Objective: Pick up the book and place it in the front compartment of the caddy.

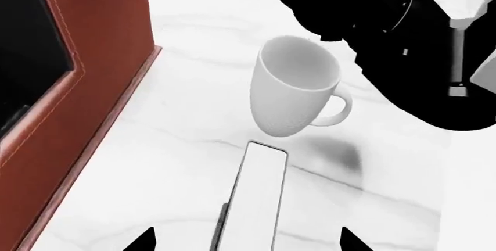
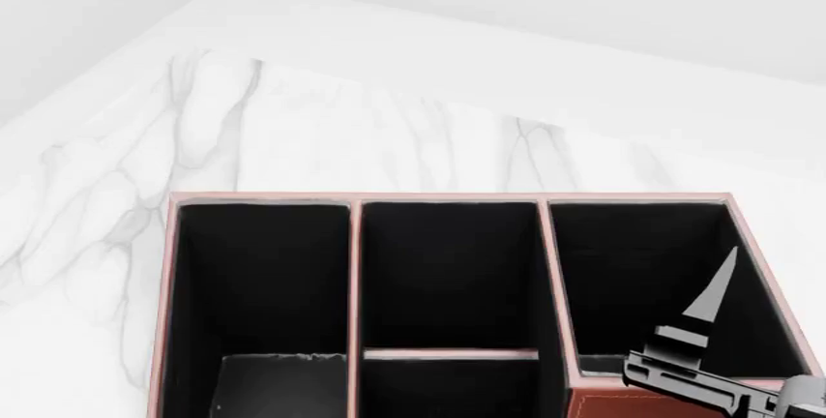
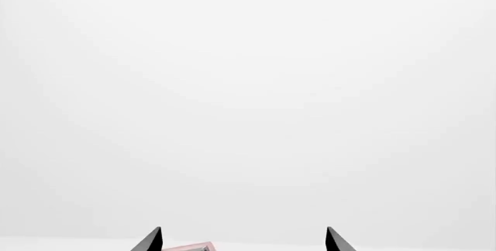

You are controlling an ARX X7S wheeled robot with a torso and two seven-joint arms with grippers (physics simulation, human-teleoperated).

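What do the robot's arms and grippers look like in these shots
The left gripper and right gripper show only black, pointed, wedge-shaped fingertips. In the head view, the right gripper's finger is a dark grey tapering spike on a ribbed, blocky grey base. A bulky glossy black arm section with rounded joints crosses the left wrist view. No cables or markings are visible.

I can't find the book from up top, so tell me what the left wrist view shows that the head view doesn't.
Only the left wrist view shows the book standing between the open left gripper fingertips, the white mug just past it, and a black arm. Only the head view shows the caddy's black compartments from above and the right gripper over its right section. Both show the caddy on the marble table.
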